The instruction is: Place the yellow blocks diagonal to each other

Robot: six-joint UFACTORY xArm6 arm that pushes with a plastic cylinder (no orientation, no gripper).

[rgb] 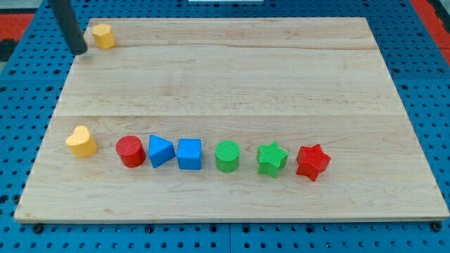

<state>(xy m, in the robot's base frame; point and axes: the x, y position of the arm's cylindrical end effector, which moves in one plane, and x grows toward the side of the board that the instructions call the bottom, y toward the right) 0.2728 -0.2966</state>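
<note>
Pale wooden board (232,77) lying on a blue pegboard (21,140), with a strip of red pegboard (14,21) at the view's top corners.

Nearest the view's bottom, a row of blocks across the board's lower part, running from 9 o'clock to 3 o'clock. Yellow heart (81,141) at the row's left end, close to the board's left edge. At 3 o'clock from it, a red cylinder (130,151), apart from the heart. Next, a blue triangle (161,151) just beside the cylinder. Then a blue cube (189,154), just beside the triangle, possibly touching. Further toward 3 o'clock, a green cylinder (227,155), a green star (271,159) and a red star (312,162), each set a little apart from its neighbour.

Farther up, a wide stretch of bare wood.

At the far left corner of the board, a second yellow block (103,35), shape hard to tell, roughly at 12 o'clock from the yellow heart and well apart from it. Dark rod coming down from the view's top edge, my tip (80,50) moving at the board's left edge, near the second yellow block at about 8 o'clock from it, not touching. No claw on this arm, only the rod, so no open or closed state to tell.
</note>
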